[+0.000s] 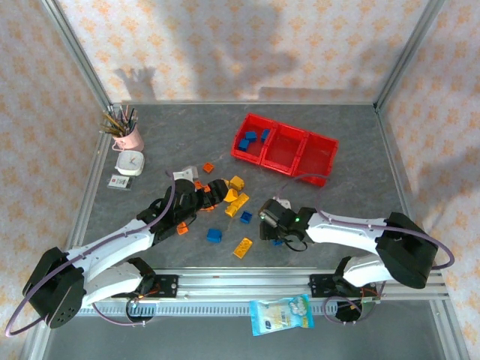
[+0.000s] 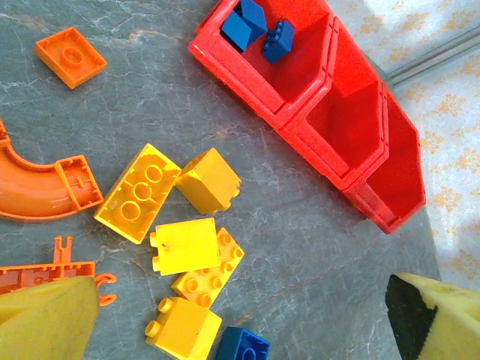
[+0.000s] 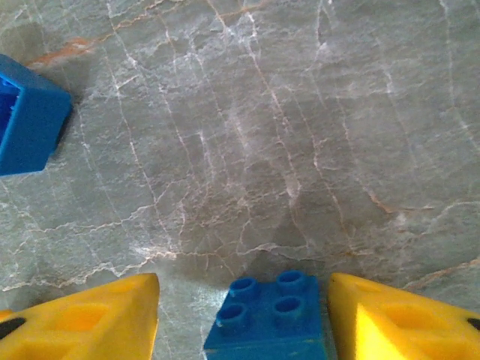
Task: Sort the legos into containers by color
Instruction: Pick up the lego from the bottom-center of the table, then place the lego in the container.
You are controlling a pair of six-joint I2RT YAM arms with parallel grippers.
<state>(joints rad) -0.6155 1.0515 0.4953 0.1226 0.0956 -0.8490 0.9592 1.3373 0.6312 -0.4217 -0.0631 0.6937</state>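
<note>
Blue brick is sitting on the desk with the right gripper straddling it, released, one finger touching, likely readying a lift toward the red bins, whose end bin is holding blues. Its arm is stretching low leftward; the left gripper is hovering agape above yellow bricks.

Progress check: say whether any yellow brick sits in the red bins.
No, the red bins hold blue bricks alone; the yellow bricks lie on the table.
</note>
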